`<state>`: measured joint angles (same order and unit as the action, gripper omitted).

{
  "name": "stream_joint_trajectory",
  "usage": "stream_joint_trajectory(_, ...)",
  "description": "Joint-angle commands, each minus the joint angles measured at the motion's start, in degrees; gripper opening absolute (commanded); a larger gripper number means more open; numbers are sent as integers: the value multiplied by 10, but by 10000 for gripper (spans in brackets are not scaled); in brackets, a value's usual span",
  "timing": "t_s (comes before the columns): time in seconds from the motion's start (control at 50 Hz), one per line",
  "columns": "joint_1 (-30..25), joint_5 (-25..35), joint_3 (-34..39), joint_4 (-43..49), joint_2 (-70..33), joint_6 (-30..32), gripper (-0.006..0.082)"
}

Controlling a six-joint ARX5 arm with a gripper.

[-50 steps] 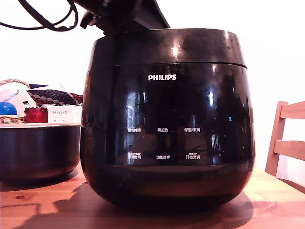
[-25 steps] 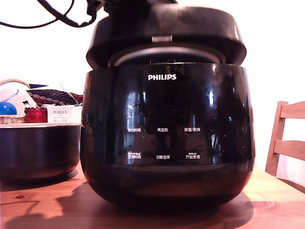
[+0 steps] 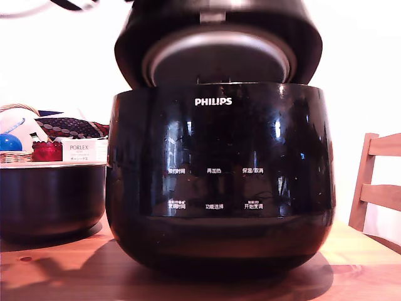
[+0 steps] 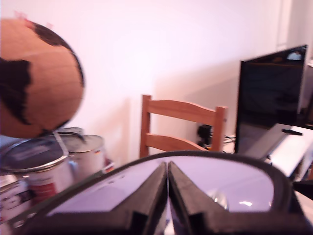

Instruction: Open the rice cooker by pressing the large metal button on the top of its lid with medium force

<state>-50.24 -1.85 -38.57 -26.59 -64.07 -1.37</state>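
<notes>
One glossy black rounded rice cooker (image 3: 219, 182) stands on the wooden table (image 3: 56, 269), its single glossy black round lid (image 3: 219, 47) tilted up, showing a silvery inner disc. One dark wide pot (image 3: 50, 197) sits at the exterior view's left. The one gripper (image 4: 167, 196) has its two black fingers (image 4: 151, 196) pressed together, empty, over the lid.

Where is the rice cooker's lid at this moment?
In the exterior view the lid stands tilted up above the rice cooker, top centre, its silvery inner disc facing the camera, over the PHILIPS logo.
</notes>
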Motion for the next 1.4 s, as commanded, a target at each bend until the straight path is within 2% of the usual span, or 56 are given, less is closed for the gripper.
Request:
stream_joint_trajectory(0.0, 4, -2, 14, 14, 2, 0, -21)
stream_joint_trajectory(0.56, 32, -32, 14, 118, 93, 4, -21)
stream_joint_trajectory(0.8, 63, -65, 14, 177, 148, 34, -21)
stream_joint_trajectory(1.02, 117, -83, 14, 226, 209, 58, -21)
stream_joint_trajectory(1.38, 256, -87, 14, 299, 290, 94, -21)
